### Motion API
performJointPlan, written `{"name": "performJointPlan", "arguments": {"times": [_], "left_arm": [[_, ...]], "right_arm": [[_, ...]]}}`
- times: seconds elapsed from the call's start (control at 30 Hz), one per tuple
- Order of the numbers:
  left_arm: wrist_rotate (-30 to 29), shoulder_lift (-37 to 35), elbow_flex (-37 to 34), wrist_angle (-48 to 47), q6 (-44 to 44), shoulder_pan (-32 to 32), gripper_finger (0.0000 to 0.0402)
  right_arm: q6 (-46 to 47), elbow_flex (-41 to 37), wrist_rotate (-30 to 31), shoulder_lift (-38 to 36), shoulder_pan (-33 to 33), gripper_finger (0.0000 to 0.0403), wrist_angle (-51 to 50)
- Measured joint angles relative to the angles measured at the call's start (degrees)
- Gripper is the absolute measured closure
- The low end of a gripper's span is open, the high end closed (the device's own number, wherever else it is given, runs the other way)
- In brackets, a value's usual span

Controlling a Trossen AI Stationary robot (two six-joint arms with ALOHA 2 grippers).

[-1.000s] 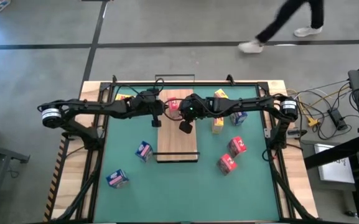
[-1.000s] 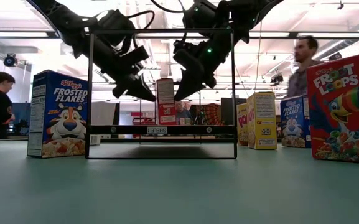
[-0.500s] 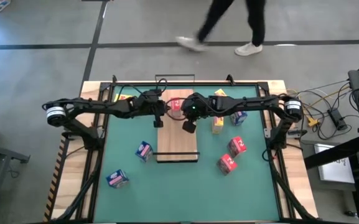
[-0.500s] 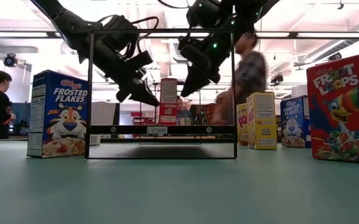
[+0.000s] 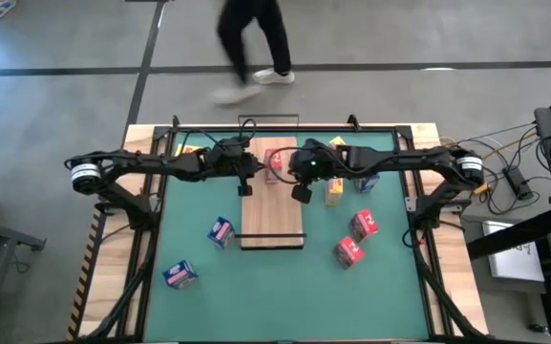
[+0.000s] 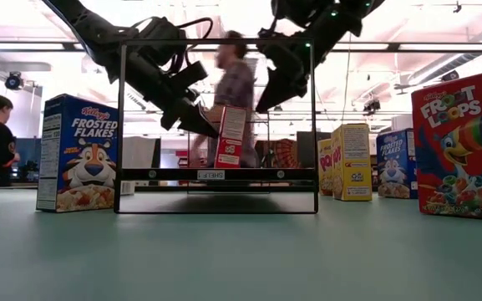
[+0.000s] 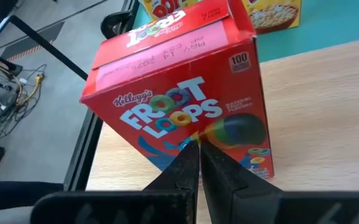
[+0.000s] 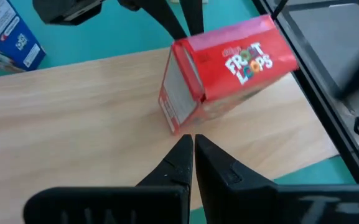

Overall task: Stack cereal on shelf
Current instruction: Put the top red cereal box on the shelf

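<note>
Both dark six-joint arms stretched inward from table sides, wrists near middle at far end. Left two-finger gripper [image 5: 246, 187] fingers pressed together, angled down. Right two-finger gripper [image 5: 301, 192] likewise closed, raised higher.

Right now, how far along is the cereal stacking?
Done: one red Froot Loops box stands tilted on the shelf. In hand: the left gripper, shut, touches that box; the right gripper, also shut, hangs alongside. Left: the other boxes sit on the green mat.
</note>
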Motion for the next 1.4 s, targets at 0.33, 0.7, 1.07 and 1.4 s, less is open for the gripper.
{"name": "performJointPlan", "arguments": {"times": [0.33,0.7,1.07,1.4], "left_arm": [[-0.1,0.0,0.0,-2.5,-0.5,0.0,0.0401],[-0.2,0.0,0.0,-4.4,-2.5,0.0,0.0401],[-0.1,0.0,-0.1,-6.0,-4.1,0.0,0.0401],[1.5,0.0,-0.1,-6.1,-6.5,-0.1,0.0401]], "right_arm": [[-0.7,-15.5,-0.2,-8.8,0.7,0.0394,15.4],[-2.8,-27.7,-0.6,-14.4,0.7,0.0394,30.3],[-4.9,-30.0,-0.7,-15.6,0.7,0.0394,34.7],[-6.1,-29.8,-2.0,-15.6,0.7,0.0394,34.8]]}}
